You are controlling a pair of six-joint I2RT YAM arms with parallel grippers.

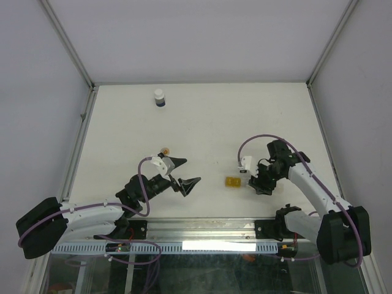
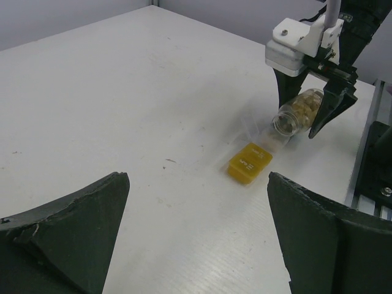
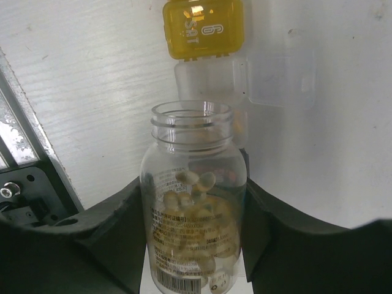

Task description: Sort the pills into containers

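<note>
My right gripper (image 3: 193, 205) is shut on a small clear vial (image 3: 193, 202), held tilted with its open mouth toward the containers. Pale tan pills (image 3: 196, 184) lie inside the vial. The container strip lies on the table just beyond the mouth. Its yellow compartment (image 3: 203, 27) is closed, and the clear one (image 3: 205, 79) beside it has its lid (image 3: 275, 76) open. The rest of the strip is hidden behind the vial. In the top view the yellow compartment (image 1: 233, 182) lies left of my right gripper (image 1: 260, 182). My left gripper (image 1: 184, 174) is open and empty, well left of the strip (image 2: 250, 162).
A white-capped dark blue bottle (image 1: 159, 98) stands at the far left back of the table. A small tan thing (image 1: 164, 149) lies beside my left wrist. The table's metal rail (image 1: 202, 228) runs along the near edge, close to the right gripper.
</note>
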